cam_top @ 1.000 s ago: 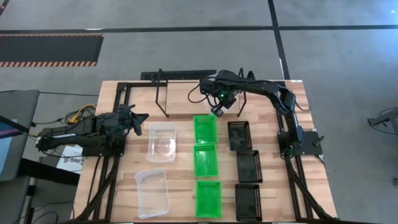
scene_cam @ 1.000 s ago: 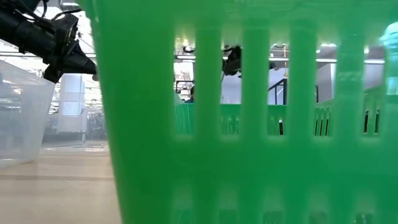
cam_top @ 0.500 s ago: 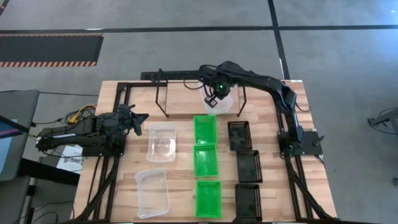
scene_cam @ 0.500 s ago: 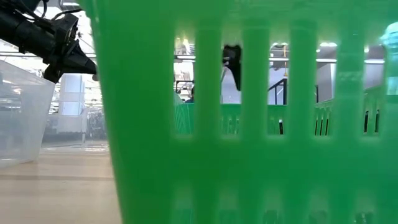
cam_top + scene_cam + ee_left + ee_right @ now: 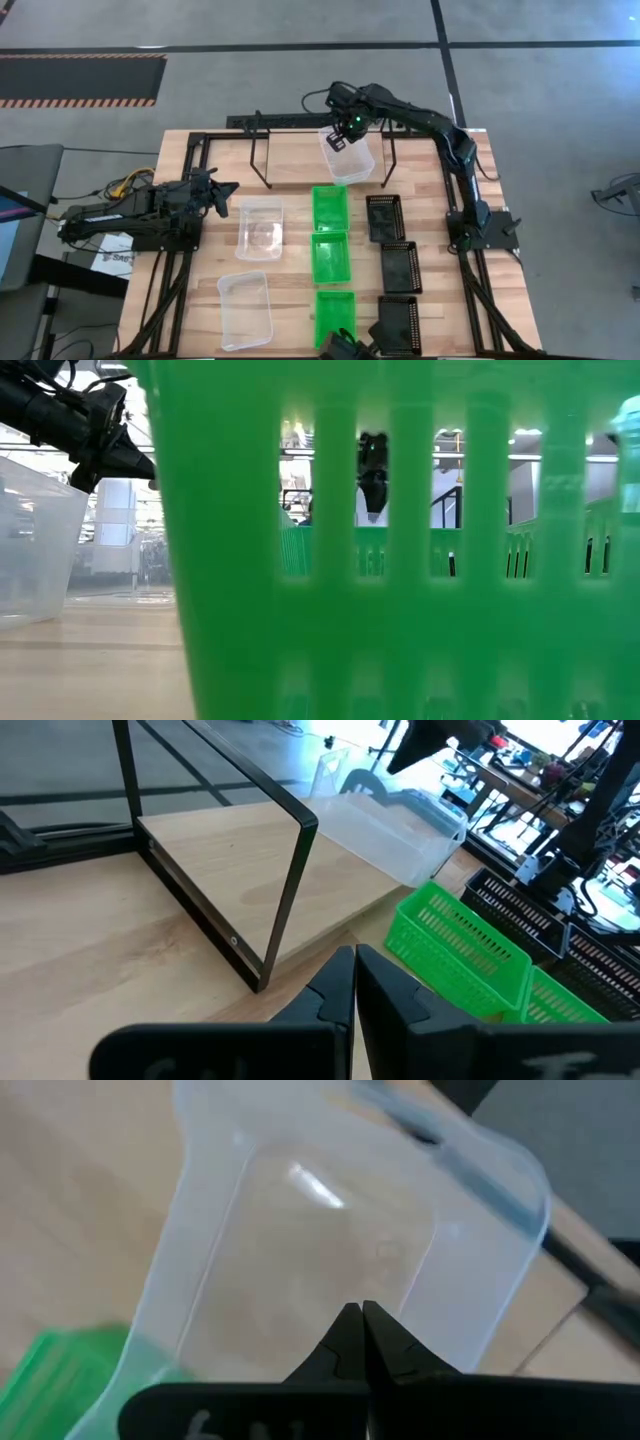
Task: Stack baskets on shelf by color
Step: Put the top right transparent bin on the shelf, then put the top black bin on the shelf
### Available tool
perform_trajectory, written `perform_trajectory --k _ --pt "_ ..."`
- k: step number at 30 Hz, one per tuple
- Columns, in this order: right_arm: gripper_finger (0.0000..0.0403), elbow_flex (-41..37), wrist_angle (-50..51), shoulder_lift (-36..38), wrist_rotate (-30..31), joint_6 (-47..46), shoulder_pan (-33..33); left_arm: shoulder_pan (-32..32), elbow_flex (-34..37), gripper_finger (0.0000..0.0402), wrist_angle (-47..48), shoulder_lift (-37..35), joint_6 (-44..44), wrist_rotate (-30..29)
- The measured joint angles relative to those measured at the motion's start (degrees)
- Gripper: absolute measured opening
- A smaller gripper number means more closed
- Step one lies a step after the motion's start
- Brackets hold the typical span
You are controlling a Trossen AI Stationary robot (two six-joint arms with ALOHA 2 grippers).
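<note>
At the far side of the worktop (image 5: 290, 175), the right claw (image 5: 341, 136) pinches one rim of a clear basket (image 5: 349, 157) above the shelf (image 5: 262, 122); so thin a hold could let it tilt and slip

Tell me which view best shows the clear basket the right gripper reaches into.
The high view: the clear basket sits whole under the shut right gripper, on the shelf. The right wrist view crops it, the left wrist view shows it far off, and the low view hides it.
</note>
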State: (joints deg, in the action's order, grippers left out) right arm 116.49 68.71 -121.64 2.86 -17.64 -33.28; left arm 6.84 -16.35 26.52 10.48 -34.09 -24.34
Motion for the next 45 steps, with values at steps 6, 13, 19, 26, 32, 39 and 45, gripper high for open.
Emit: perform_trajectory --k 6,13,19,26,32,39,45 --pt "0.0000 -0.03 -1.36 -2.99 -0.22 1.67 -0.05 -0.01 -0.01 0.0000 0.10 0.02 -0.04 -0.17" --pt "0.0000 0.01 -2.48 -3.35 2.28 1.83 -2.51 0.01 -0.01 0.0000 0.08 0.02 -0.09 -0.24" --pt "0.0000 0.01 -1.35 -3.35 3.51 1.63 -4.98 -0.01 -0.01 0.0000 0.04 0.02 -0.13 -0.33" --pt "0.0000 0.01 2.48 -3.35 6.52 2.10 -6.56 -0.01 0.00 0.0000 0.02 0.01 -0.17 -0.33" --pt "0.0000 0.01 5.07 -3.35 9.09 2.70 -7.42 -0.01 -0.01 0.0000 0.08 0.02 -0.20 -0.29" --pt "0.0000 0.47 5.85 -3.35 9.14 2.70 -7.27 -0.01 -0.01 0.0000 0.11 0.02 -0.21 -0.27" --pt "0.0000 10.88 14.66 -3.35 8.78 2.70 -2.98 0.00 -0.01 0.0000 0.11 0.02 0.02 -0.08"
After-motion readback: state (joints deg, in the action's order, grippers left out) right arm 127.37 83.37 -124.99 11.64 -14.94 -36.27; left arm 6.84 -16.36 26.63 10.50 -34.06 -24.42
